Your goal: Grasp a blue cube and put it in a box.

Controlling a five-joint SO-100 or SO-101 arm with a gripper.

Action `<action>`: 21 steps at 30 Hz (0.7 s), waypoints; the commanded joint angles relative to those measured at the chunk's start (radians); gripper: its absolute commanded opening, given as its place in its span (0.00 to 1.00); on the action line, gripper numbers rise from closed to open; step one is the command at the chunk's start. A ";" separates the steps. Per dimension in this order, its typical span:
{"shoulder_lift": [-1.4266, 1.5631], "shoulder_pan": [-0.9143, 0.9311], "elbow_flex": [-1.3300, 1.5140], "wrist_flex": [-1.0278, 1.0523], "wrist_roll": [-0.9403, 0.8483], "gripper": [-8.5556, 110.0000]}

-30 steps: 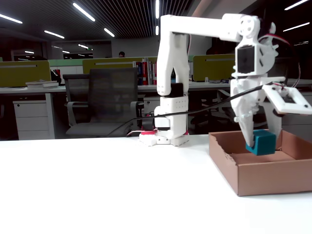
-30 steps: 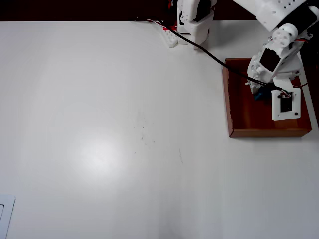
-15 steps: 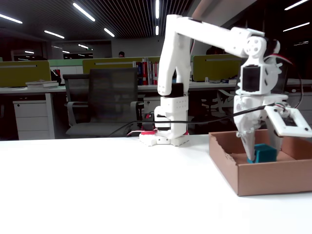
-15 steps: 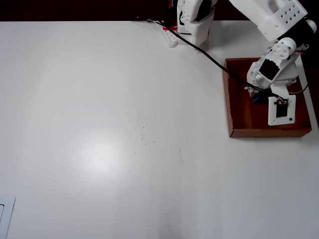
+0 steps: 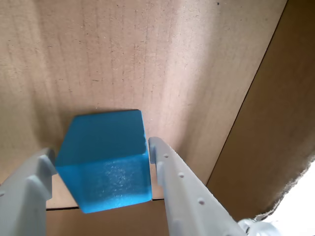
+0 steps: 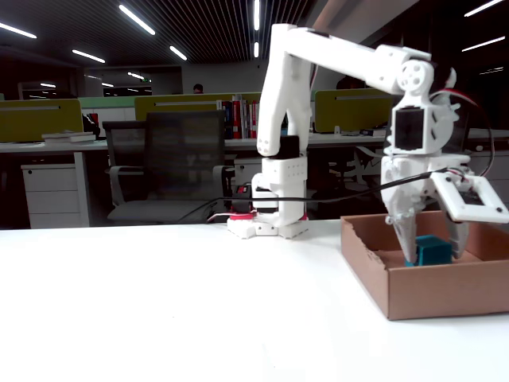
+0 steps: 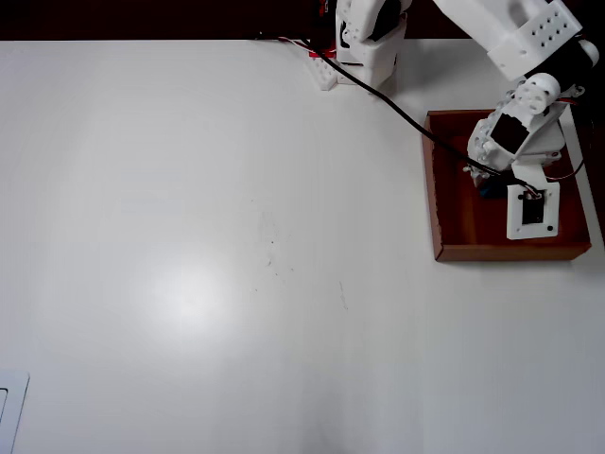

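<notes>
One cube (image 5: 106,160): between the gripper's (image 5: 98,160) fingers, inside the box (image 6: 429,286).
Gripper: closed on cube.

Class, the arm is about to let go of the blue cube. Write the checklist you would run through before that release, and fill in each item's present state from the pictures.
1. The blue cube is between the fingers: ok in the wrist view.
2. The gripper is inside the walls of the box: ok in the fixed view.
3. The cube is over the cardboard floor, not over a wall: ok in the wrist view.
4. The cube rests on the floor: cannot tell, its underside is hidden.
5. The box floor around the cube is free of other things: ok in the wrist view.
6. The black cable is clear of the fingers: cannot tell from overhead.
</notes>
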 commanded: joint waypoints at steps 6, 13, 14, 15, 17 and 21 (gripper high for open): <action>0.166 -0.003 0.012 0.046 -0.006 0.34; 0.359 -0.005 0.100 0.112 -0.025 0.34; 0.390 -0.005 0.114 0.124 -0.035 0.34; 0.420 -0.005 0.127 0.135 -0.043 0.34; 0.482 0.000 0.152 0.158 -0.057 0.34; 0.641 0.014 0.238 0.187 -0.123 0.33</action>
